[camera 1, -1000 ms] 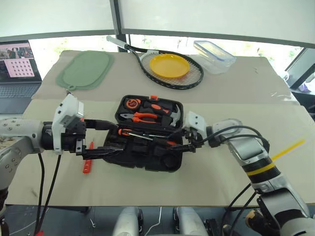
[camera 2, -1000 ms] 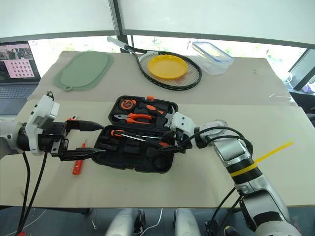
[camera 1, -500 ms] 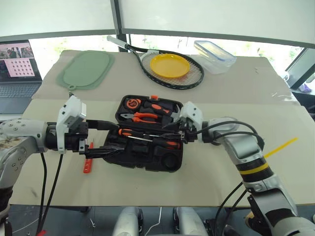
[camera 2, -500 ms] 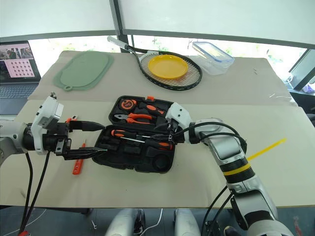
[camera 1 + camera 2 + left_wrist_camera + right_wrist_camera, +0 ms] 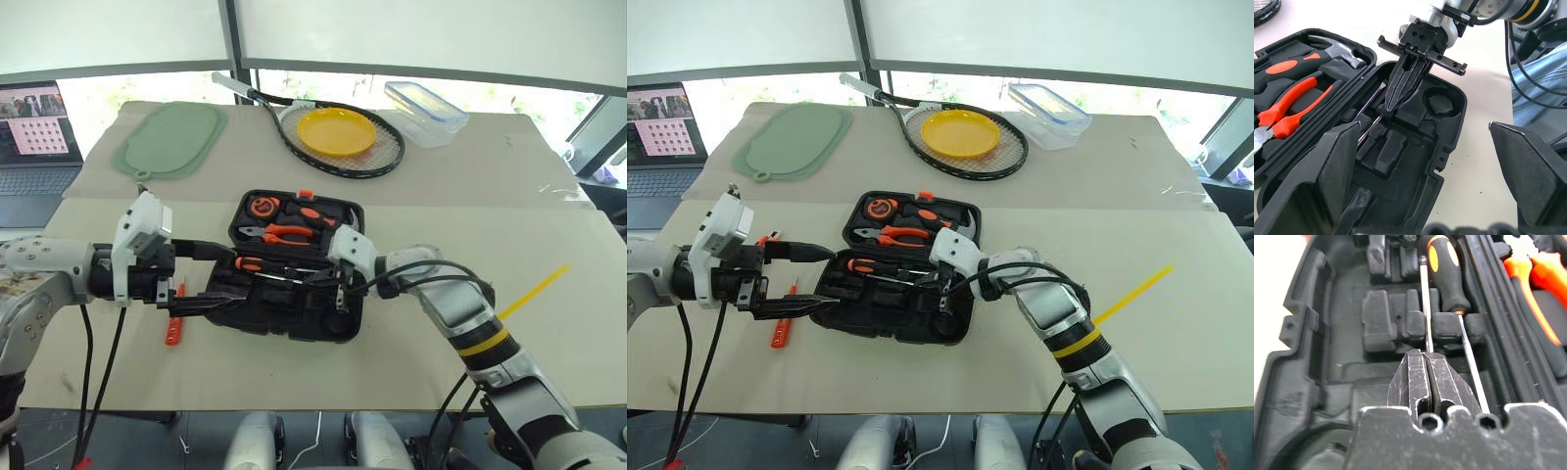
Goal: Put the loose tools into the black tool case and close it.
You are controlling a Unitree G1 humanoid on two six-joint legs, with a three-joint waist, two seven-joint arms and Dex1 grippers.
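Note:
The black tool case [image 5: 323,319] lies open mid-table, its far half holding pliers [image 5: 284,233], a hammer and a tape measure. Two screwdrivers [image 5: 1442,264] lie in the near half along the hinge. My right gripper [image 5: 312,281] is shut and reaches into the near half. Its tips [image 5: 1426,355] sit on the end of one thin shaft [image 5: 1423,303]; I cannot tell whether they pinch it. My left gripper [image 5: 233,274] is open, one finger on each side of the case's left end. A slim orange tester screwdriver [image 5: 174,328] lies on the table beside that end.
At the back lie a racket [image 5: 338,147] with a yellow plate [image 5: 337,130] on it, a green mat [image 5: 168,139] and a clear lidded box [image 5: 426,111]. A laptop [image 5: 34,132] stands far left. A yellow strip [image 5: 534,291] sticks out from my right arm.
My right gripper has moved left, deeper over the case's near half, and its fingers have closed. The left gripper has stayed where it was, open.

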